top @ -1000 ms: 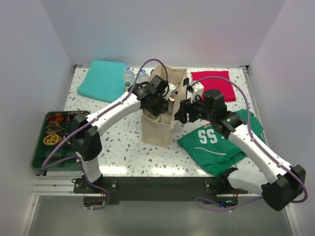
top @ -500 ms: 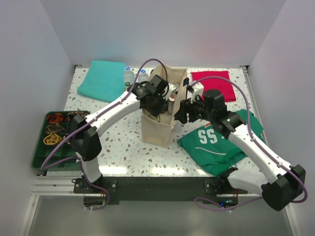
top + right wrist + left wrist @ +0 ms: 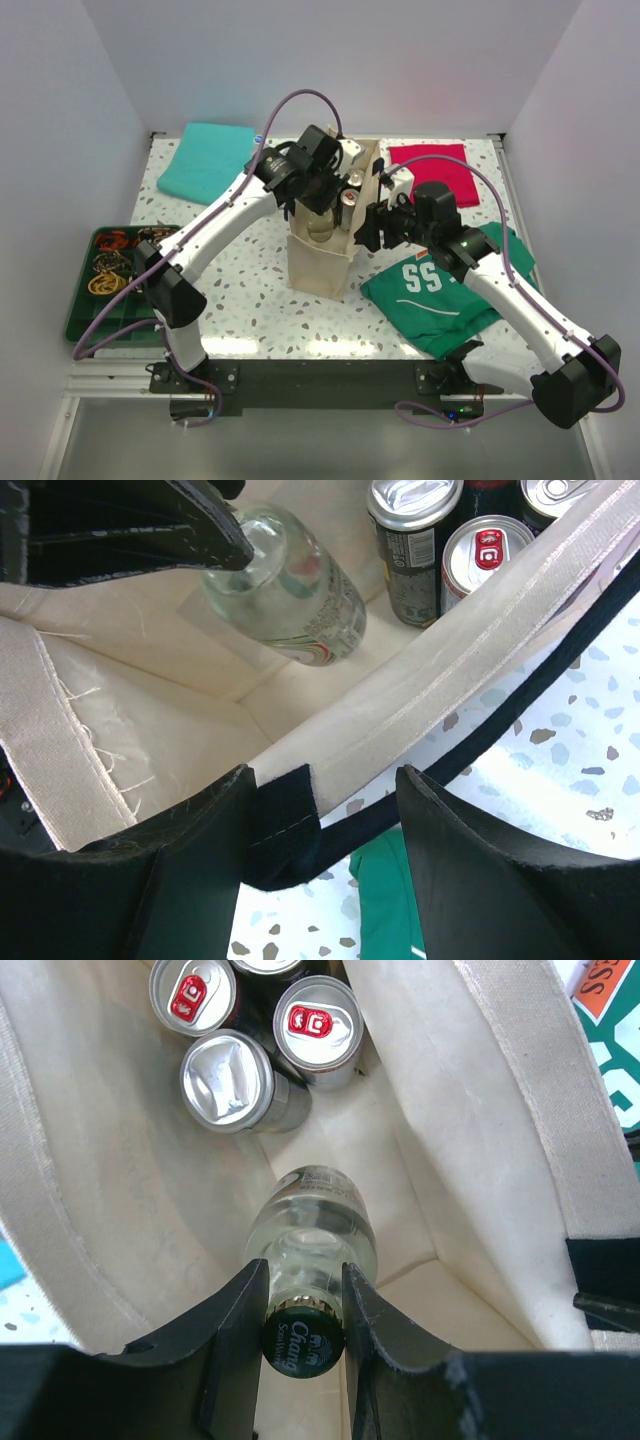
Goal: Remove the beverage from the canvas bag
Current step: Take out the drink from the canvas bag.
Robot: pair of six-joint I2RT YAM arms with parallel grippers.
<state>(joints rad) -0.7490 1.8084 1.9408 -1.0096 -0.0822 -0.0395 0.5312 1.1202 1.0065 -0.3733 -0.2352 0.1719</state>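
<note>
A clear glass bottle with a green crown cap [image 3: 309, 1222] sits inside the tall beige canvas bag with navy strap handles [image 3: 322, 262], in one end of its interior. A cluster of silver-topped drink cans [image 3: 240, 1078] fills the bag's opposite end. The left gripper [image 3: 303, 1295] reaches down through the bag's mouth and pinches the bottle's neck just under the cap. The right gripper [image 3: 325, 815] straddles the bag's rim with its jaws spread apart. The sewn end of a navy strap [image 3: 284, 825] lies between them, touching one finger.
</note>
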